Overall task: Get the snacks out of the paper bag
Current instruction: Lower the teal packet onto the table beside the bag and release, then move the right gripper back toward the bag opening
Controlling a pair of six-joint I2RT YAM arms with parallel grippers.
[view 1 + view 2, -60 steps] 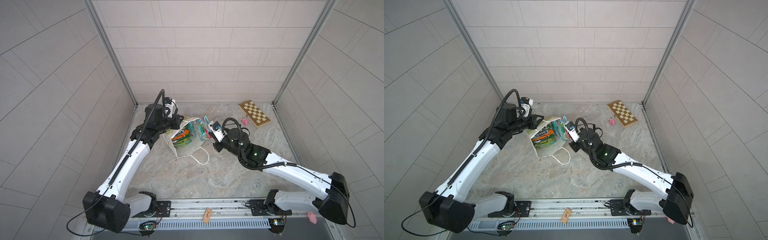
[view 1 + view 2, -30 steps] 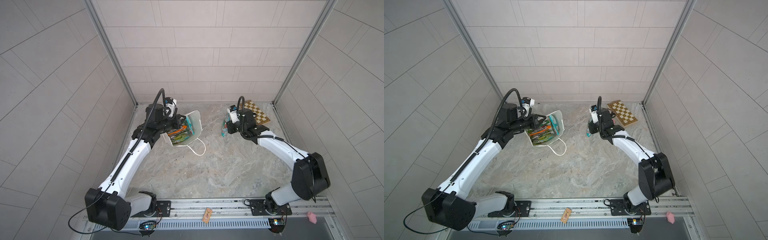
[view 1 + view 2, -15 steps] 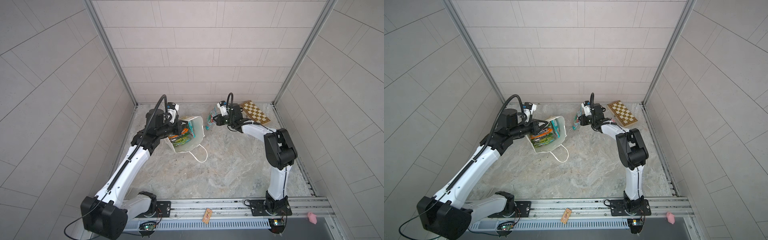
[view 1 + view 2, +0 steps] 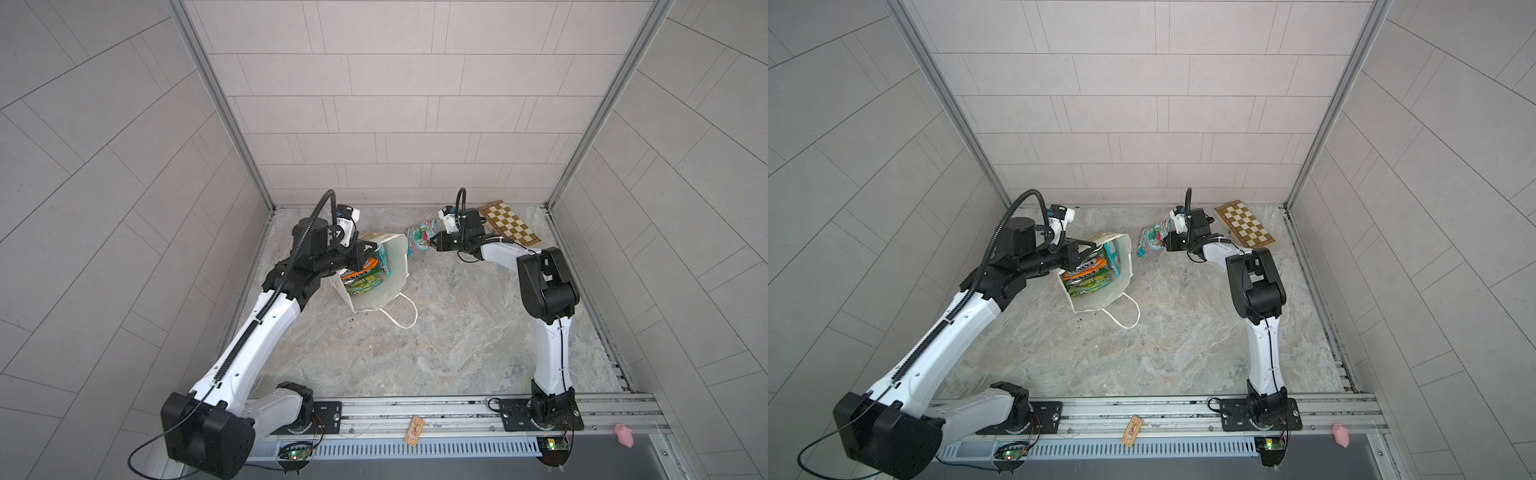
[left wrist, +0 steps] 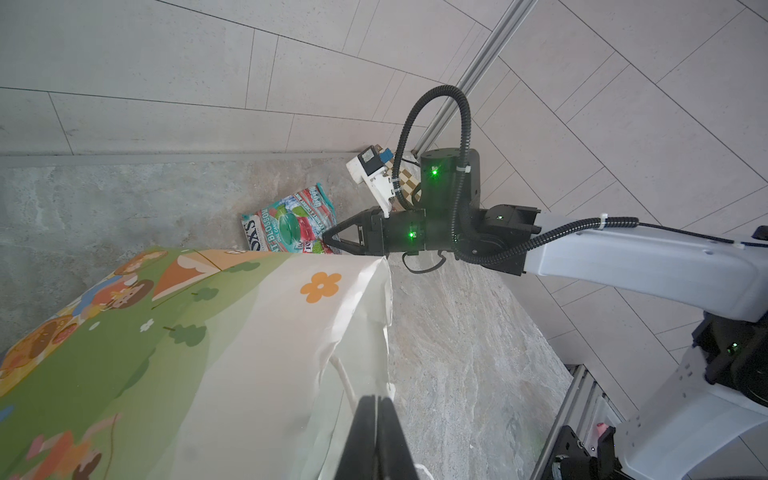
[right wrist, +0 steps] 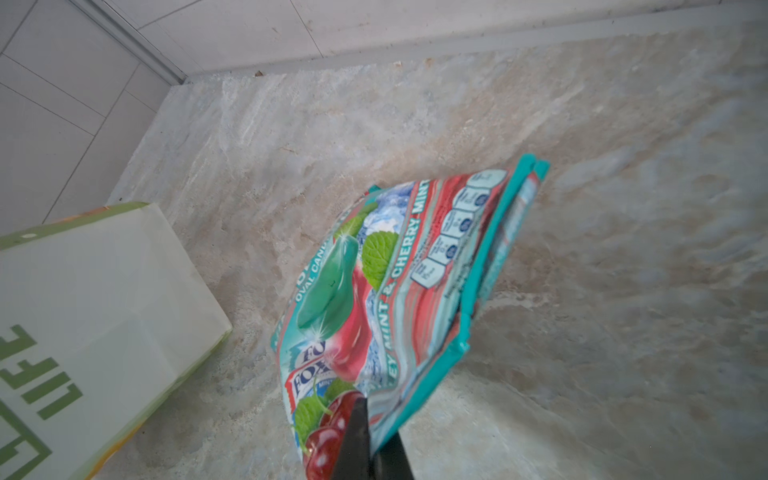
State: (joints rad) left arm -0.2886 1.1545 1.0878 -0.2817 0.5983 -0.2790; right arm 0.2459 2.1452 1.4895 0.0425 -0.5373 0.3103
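The white paper bag [image 4: 395, 266] [image 4: 1125, 266] lies tilted on the stone floor with its mouth facing up toward the camera. My left gripper [image 4: 365, 253] [image 5: 376, 399] is shut on the bag's rim beside a cord handle. Inside the bag I see an orange snack packet [image 4: 1086, 266], a green-yellow one [image 4: 1090, 282] and a teal one [image 4: 1113, 255]. Just right of the bag, my right gripper [image 4: 434, 242] [image 6: 368, 409] is shut on the corner of another teal packet [image 4: 419, 235] [image 6: 395, 270], holding it low over the floor near the back wall.
A chessboard [image 4: 509, 226] lies in the back right corner, behind the right wrist. The bag's loose cord handle [image 4: 405, 311] trails on the floor. A small wooden piece [image 4: 414, 432] and a pink toy pig [image 4: 623, 434] sit on the front rail.
The right gripper has carried the teal packet leftward along the back, close to the bag's side. The left gripper has shifted the bag slightly while keeping its hold.
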